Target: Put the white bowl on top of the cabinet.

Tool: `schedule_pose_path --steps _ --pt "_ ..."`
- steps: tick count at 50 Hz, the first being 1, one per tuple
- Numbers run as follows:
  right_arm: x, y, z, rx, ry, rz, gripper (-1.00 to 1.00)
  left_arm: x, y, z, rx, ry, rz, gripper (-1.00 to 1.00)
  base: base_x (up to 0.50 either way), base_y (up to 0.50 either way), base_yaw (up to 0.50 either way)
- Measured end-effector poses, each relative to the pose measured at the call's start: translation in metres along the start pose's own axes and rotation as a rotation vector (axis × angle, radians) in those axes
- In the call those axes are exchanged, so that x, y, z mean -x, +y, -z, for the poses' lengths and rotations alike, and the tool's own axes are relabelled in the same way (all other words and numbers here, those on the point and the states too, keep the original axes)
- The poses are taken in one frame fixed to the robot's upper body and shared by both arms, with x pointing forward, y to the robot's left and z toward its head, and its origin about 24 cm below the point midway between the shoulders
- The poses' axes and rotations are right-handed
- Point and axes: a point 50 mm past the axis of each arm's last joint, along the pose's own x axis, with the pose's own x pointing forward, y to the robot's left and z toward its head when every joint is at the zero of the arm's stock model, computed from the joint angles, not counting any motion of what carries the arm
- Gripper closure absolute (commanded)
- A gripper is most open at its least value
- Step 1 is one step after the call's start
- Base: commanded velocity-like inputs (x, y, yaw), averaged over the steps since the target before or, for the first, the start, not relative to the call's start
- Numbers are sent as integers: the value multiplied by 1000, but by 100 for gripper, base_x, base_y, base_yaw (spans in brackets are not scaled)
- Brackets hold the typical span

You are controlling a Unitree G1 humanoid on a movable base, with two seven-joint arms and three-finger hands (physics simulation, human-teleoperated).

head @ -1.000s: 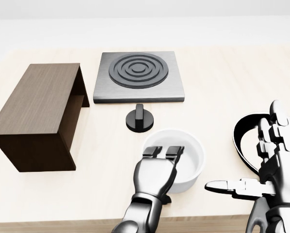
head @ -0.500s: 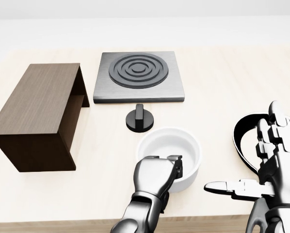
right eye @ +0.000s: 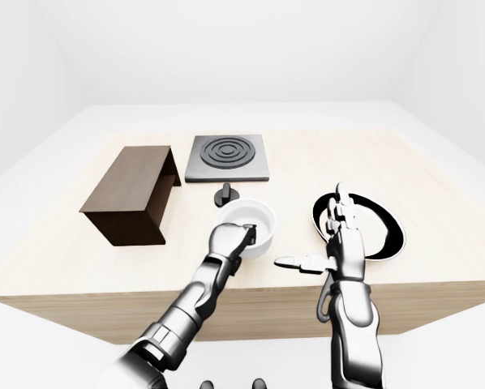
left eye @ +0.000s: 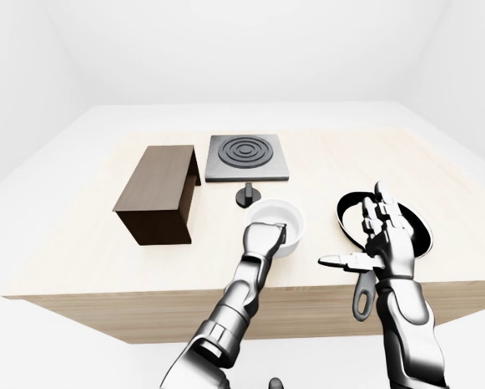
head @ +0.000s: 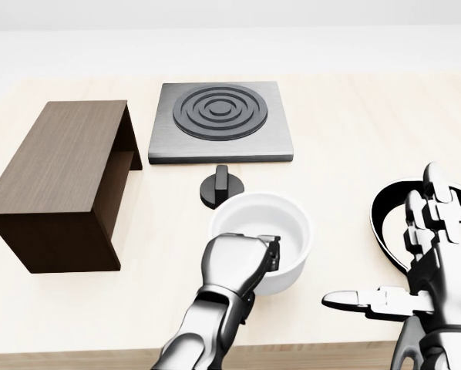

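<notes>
The white bowl (head: 255, 222) is near the table's lower edge in the head view, just below the black knob (head: 222, 187). My left hand (head: 270, 256) is shut on the bowl's near rim, fingers curled over the edge into the bowl. The dark wooden cabinet (head: 61, 173) stands at the left, its open side facing right and its flat top bare. My right hand (head: 396, 254) hovers open at the lower right, fingers spread and thumb pointing left, holding nothing.
A grey hotplate (head: 219, 119) with black rings lies above the knob. A black frying pan (left eye: 348, 212) lies under my right hand, its handle (left eye: 362, 300) reaching over the table's near edge. Bare tabletop (head: 169, 231) separates bowl and cabinet.
My left hand's fingers have curled shut over the bowl's near rim. The bowl has shifted left and up in the head view, toward the knob. The right hand has barely moved.
</notes>
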Motion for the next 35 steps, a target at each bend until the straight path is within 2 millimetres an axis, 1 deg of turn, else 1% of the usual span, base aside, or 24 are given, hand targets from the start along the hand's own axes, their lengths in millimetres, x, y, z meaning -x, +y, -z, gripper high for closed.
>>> schedule_pose_path --steps 16,35 --pt "0 1 1 1 4 -7 -100 -5 25 7 -88 -5 8 100 0 0 0" --pt "5 7 5 12 24 -35 -100 -9 69 13 -175 12 -30 100 0 0 0"
